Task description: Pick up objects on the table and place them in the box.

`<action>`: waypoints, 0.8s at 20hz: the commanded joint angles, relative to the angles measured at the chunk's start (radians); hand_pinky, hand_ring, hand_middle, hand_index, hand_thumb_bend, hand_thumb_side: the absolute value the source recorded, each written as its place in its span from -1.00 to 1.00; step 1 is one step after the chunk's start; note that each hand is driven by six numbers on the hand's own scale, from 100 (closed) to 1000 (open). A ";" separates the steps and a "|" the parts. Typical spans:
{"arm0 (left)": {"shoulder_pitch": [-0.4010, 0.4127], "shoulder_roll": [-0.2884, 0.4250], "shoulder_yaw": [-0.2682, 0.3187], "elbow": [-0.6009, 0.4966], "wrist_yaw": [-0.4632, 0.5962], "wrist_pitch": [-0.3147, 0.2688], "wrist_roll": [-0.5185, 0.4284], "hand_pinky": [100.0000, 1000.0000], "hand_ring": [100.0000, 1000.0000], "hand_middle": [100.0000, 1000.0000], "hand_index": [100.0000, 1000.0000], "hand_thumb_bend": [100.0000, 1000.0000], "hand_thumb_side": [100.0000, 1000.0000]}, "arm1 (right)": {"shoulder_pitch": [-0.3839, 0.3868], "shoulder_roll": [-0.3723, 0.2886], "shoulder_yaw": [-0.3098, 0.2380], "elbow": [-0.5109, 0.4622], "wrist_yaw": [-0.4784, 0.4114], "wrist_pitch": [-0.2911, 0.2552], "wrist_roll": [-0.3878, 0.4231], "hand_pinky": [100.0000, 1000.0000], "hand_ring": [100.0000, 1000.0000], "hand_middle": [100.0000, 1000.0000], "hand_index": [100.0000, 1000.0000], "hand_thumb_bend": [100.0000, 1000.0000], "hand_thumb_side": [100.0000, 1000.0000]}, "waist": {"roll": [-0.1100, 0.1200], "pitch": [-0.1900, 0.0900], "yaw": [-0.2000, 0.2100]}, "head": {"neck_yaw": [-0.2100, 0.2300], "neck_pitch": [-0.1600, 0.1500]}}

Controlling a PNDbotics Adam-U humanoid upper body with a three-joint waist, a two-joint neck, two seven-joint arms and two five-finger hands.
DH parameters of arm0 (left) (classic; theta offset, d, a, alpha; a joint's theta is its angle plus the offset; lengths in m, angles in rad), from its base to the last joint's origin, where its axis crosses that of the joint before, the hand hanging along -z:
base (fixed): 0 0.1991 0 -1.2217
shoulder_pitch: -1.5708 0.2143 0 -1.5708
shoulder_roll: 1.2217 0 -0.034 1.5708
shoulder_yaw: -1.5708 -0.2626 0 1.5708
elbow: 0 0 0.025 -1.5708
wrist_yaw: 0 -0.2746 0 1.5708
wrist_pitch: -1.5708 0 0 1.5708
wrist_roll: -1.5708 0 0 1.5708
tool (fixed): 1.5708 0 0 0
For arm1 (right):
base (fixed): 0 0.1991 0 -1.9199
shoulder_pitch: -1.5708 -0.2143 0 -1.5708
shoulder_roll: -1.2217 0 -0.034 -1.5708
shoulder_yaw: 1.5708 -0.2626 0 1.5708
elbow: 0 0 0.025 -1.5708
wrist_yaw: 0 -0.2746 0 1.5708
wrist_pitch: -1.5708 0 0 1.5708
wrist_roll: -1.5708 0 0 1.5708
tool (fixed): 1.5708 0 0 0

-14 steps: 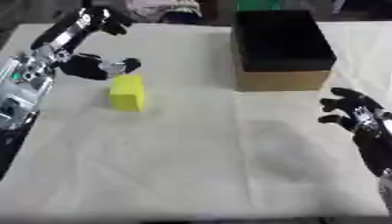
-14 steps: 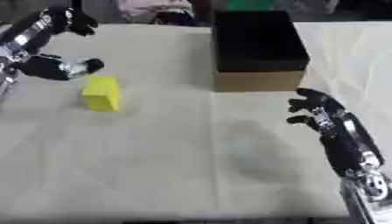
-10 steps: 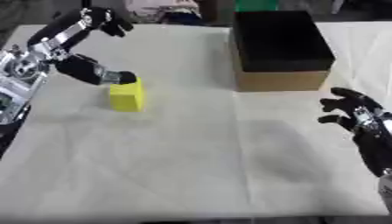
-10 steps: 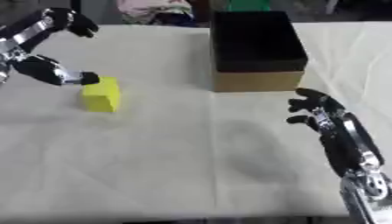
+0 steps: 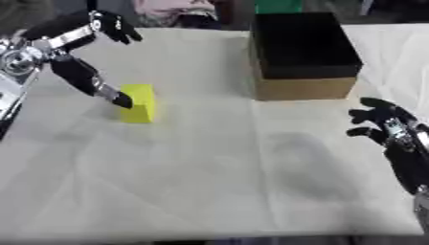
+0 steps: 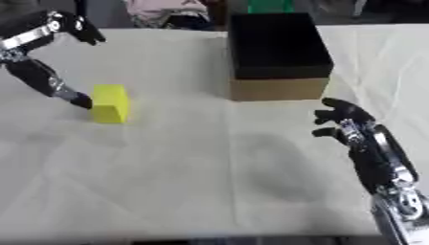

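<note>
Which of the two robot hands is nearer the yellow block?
The left hand: one finger's tip hovers in the air, closer to the head eyes than the yellow block. The right hand is far away, open, near the table's right edge below the box.

both head eyes look down, sharing the table.

Left hand spread wide, thumb tip low, fingers up far. Right hand idle, fingers relaxed, slightly curled.
</note>
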State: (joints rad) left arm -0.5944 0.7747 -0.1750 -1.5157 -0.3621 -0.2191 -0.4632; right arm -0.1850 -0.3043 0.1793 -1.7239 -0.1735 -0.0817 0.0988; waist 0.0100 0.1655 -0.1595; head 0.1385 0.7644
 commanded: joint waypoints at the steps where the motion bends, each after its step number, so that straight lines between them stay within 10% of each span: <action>1: -0.038 0.035 -0.005 0.030 -0.035 -0.014 -0.015 0.49 0.43 0.38 0.56 0.74 -0.24 | -0.007 -0.017 -0.003 -0.007 0.003 -0.002 0.003 0.23 0.65 0.03 0.62 -1.00 0.37 | 0.002 -0.019 -0.002 | -0.001 0.002; 16: -0.174 -0.070 -0.066 0.307 -0.194 -0.049 -0.084 0.48 0.42 0.38 0.58 0.84 -0.04 | -0.003 -0.015 0.000 -0.002 0.003 -0.001 0.006 0.23 0.65 0.03 0.62 -1.00 0.39 | 0.006 -0.025 -0.013 | -0.002 0.001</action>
State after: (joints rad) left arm -0.7474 0.6907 -0.2435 -1.2184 -0.5408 -0.2631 -0.5423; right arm -0.1825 -0.3044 0.1801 -1.7176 -0.1720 -0.0810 0.1025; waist 0.0163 0.1582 -0.1716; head 0.1380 0.7645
